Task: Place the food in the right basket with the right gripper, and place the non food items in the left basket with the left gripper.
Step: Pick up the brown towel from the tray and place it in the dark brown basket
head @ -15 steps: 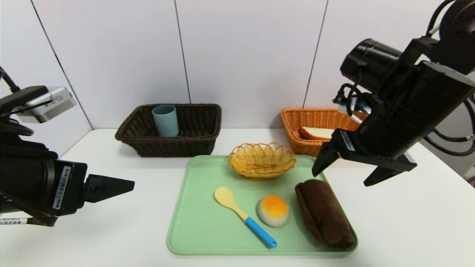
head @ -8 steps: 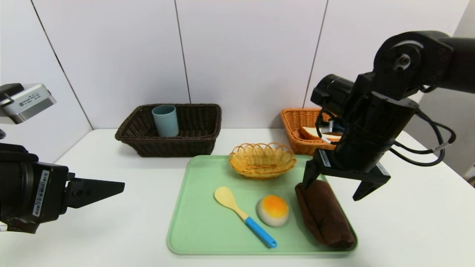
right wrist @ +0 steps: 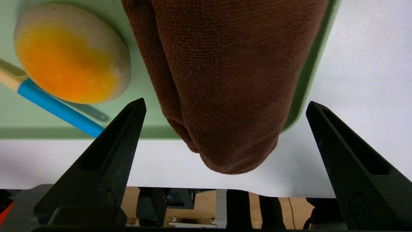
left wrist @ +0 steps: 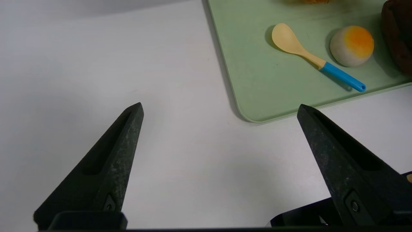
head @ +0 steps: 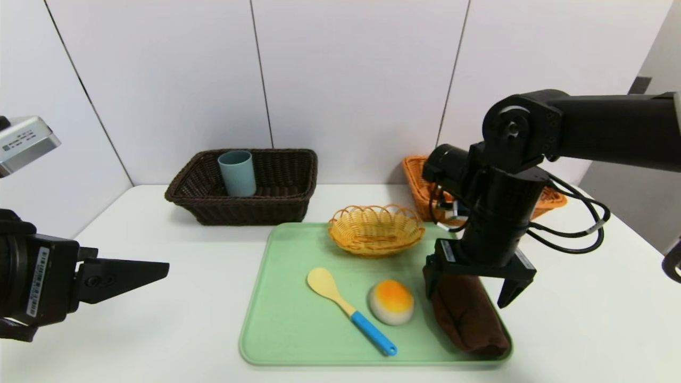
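Note:
On the green tray (head: 282,319) lie a white bun with an orange top (head: 391,302), a pale spoon with a blue handle (head: 351,310) and a rolled brown towel (head: 471,327). My right gripper (head: 466,298) hangs open, pointing down, its jaws straddling the towel's far end without touching it. The right wrist view shows the towel (right wrist: 225,64) between the open right gripper (right wrist: 225,104), with the bun (right wrist: 70,51) off to one side. A grey-blue cup (head: 237,173) stands in the dark left basket (head: 287,205). My arm mostly hides the orange right basket (head: 417,178). The left gripper (head: 159,267) hovers open over the bare table, left of the tray.
A small round yellow wicker basket (head: 375,230) sits at the tray's far edge. Both large baskets stand against the back wall. The left wrist view shows the tray's corner (left wrist: 257,80), the spoon (left wrist: 309,56) and the bun (left wrist: 351,46) beyond the left gripper (left wrist: 220,108).
The right arm has swung down and leftward from beside the orange basket to just over the towel. My left gripper has drawn back slightly to the left. Both stay open.

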### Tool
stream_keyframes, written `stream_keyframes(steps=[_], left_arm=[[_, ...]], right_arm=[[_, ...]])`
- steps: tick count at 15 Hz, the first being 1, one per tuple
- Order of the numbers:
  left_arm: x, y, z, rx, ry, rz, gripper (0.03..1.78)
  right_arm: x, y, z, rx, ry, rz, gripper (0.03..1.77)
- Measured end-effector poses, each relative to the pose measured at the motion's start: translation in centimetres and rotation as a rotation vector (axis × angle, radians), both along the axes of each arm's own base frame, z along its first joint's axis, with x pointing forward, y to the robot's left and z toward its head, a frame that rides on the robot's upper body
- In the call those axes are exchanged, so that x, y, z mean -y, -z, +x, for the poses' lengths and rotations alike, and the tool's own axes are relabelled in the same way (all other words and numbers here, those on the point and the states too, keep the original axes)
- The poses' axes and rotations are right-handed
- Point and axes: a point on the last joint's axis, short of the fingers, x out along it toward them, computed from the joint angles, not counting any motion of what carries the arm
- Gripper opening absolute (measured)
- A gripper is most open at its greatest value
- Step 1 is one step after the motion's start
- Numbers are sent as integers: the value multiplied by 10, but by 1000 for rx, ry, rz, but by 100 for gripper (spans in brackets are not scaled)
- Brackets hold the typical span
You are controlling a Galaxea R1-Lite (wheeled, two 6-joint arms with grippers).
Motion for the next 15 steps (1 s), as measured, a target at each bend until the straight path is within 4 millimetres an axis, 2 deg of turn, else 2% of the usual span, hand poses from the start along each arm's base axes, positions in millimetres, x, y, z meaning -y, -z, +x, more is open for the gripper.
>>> stream_keyframes(steps=[9, 12, 15], left_arm=[[-3, -3, -5, 21, 0, -12, 169], [-4, -4, -6, 25, 0, -14, 169], [-4, -4, -6, 28, 0, -15, 169]], right_arm=[[-9, 19, 9, -34, -7, -30, 171], [-10, 21, 9, -40, -7, -33, 120], [-10, 22, 10, -43, -7, -35, 86]])
